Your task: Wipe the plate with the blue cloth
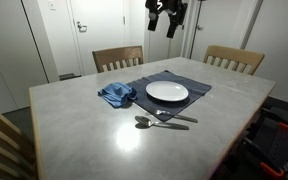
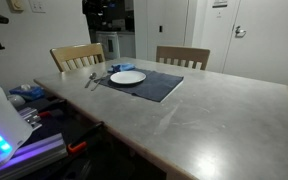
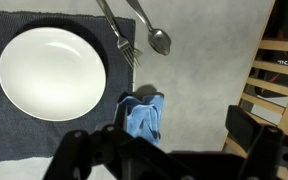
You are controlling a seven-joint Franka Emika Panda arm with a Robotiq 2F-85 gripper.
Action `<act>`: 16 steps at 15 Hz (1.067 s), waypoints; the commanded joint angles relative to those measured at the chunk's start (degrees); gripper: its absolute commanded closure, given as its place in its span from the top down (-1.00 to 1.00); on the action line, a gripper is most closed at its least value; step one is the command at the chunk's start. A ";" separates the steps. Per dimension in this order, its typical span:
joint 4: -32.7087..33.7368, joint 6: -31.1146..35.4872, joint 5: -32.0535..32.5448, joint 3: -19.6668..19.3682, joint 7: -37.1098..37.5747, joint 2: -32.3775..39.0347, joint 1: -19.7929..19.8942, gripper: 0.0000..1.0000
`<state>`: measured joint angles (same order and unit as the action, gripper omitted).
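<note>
Overhead, the gripper (image 1: pixel 167 15) hangs high above the table (image 1: pixel 74 130), well apart from everything on it. The wrist view and one exterior view show the jaws clearly: they stand wide apart with nothing between them, the gripper (image 3: pixel 156 135) framing the cloth (image 3: pixel 144 115) far below. The cloth lies crumpled at the edge of the mat (image 3: pixel 4 140), beside the plate (image 3: pixel 51 72) but not touching it. The plate sits on the mat, white and bare. The fork (image 3: pixel 119 30) and spoon (image 3: pixel 156 35) lie side by side near the plate, the fork partly on the mat.

An exterior view gives the wider layout: the cloth (image 1: pixel 116 95) left of the plate (image 1: pixel 167 92) and two chairs (image 1: pixel 117 58) behind the table. In an exterior view from the far end, the cloth (image 2: pixel 117 68) is just a small blue patch by the plate (image 2: pixel 128 77), and the gripper cannot be made out.
</note>
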<state>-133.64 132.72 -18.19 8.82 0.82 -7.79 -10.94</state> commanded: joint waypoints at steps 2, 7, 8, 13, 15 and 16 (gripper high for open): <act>-0.86 1.13 3.16 0.95 1.73 0.26 0.06 1.00; 2.22 4.16 8.57 1.45 2.47 7.46 0.21 1.00; 3.20 5.23 10.48 1.55 3.03 9.42 0.28 1.00; 12.71 10.64 28.43 0.29 11.74 22.69 -1.21 1.00; 17.71 11.07 31.51 -0.43 14.59 27.72 -3.02 1.00; 19.91 11.00 32.43 -1.01 16.28 29.68 -4.11 1.00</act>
<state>-121.64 143.60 11.03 9.44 13.48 14.57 -12.13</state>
